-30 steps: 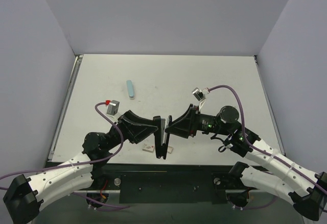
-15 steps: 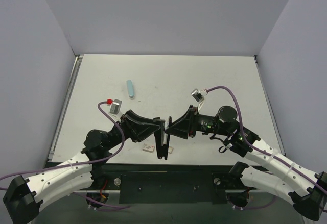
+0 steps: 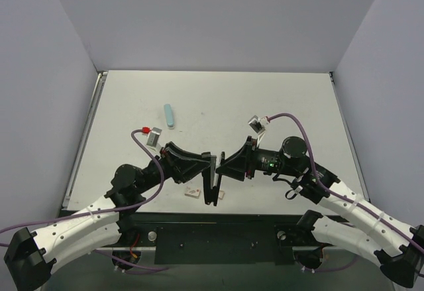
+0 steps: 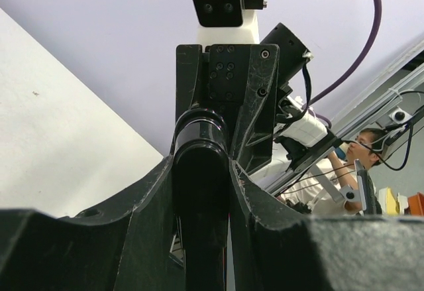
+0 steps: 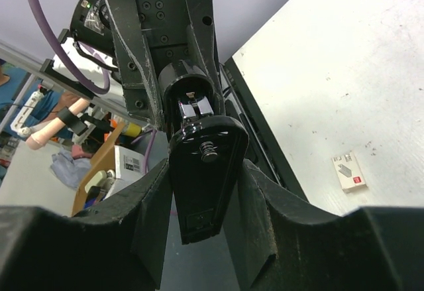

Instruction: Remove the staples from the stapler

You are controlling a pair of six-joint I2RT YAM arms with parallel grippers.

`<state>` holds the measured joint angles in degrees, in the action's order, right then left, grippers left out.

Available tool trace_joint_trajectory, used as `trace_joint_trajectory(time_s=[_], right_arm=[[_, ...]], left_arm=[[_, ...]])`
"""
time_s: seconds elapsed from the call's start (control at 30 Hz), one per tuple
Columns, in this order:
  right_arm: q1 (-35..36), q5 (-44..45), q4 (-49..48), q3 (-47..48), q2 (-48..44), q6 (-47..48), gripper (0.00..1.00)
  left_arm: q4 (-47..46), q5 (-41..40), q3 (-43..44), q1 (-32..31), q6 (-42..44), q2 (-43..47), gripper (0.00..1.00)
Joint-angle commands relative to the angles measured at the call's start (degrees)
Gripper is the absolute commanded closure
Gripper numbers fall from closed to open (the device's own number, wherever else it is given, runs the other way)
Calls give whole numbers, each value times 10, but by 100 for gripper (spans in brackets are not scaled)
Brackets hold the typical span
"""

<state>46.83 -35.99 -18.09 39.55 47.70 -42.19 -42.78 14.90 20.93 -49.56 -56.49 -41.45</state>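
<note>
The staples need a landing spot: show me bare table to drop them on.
Bare: the far half of the table, behind the bar and across to the right edge; also the strip left of the bar. Crowded: near middle, where the left gripper and right gripper clamp the stapler, white tags close by.

A flat white rectangular tabletop (image 3: pixel 265 99) is boxed in by a plain pale lilac left wall (image 3: pixel 40 105), a matching far wall (image 3: pixel 218 19) and right wall (image 3: pixel 391 105). A thin grey metal rail (image 3: pixel 85 138) lines its left edge. The light is soft and even.
</note>
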Motion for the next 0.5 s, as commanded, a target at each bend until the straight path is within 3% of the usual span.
trace_joint_trajectory(time_s=[0.0, 0.07, 0.13, 0.47], right_arm=[[-2, -5, 55, 41, -33, 55, 68], [-2, -2, 108, 56, -50, 89, 53], [-2, 5, 158, 73, -65, 123, 47], [-4, 16, 310, 140, -91, 217, 43]], left_arm=[[17, 14, 51, -2, 31, 5, 100], [24, 21, 52, -2, 36, 9, 100], [39, 28, 57, -3, 45, 14, 100], [61, 102, 73, 0, 70, 2, 100]])
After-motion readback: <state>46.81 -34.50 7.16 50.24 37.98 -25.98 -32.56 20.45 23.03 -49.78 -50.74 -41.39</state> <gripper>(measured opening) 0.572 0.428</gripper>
